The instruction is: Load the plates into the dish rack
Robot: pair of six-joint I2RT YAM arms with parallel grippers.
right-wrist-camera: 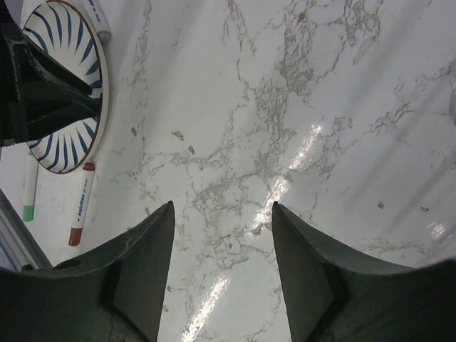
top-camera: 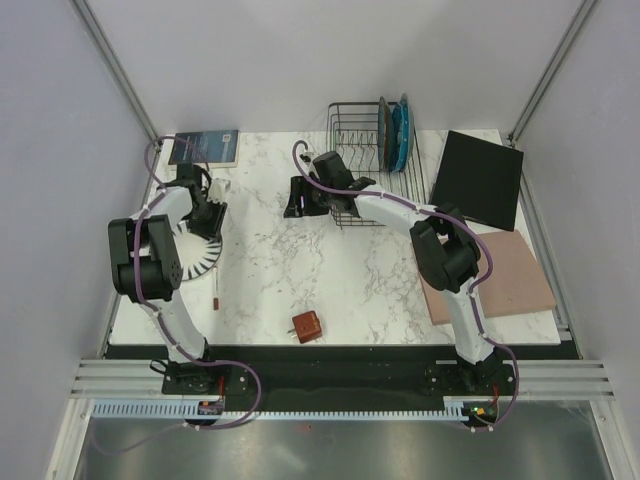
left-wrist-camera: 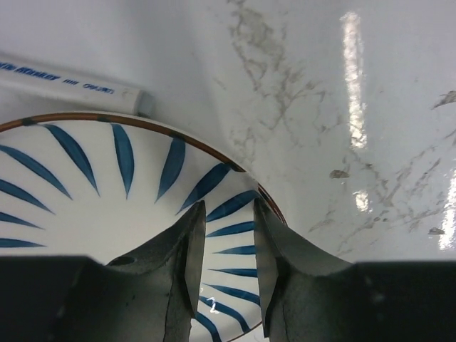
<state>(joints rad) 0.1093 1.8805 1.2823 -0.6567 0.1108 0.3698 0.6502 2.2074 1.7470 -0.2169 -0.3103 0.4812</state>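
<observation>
While upright, plates (top-camera: 400, 135) inside dish rack (top-camera: 352, 125).

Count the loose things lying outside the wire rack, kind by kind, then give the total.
Plates: 1, the striped plate
Markers: 3, the red-capped marker, the green-capped marker, the marker beside the plate
Boards: 2, the black board, the pink board
Booklets: 1, the booklet
Blocks: 1, the brown block
Total: 8

- Striped plate (top-camera: 200, 262) lies flat at left of frame, with the left gripper (top-camera: 207, 212) over its upper edge.
- Rack (top-camera: 352, 126) at upper centre holds upright plates (top-camera: 399, 135).
- Right gripper (top-camera: 298, 196) sits just left of the rack.
</observation>
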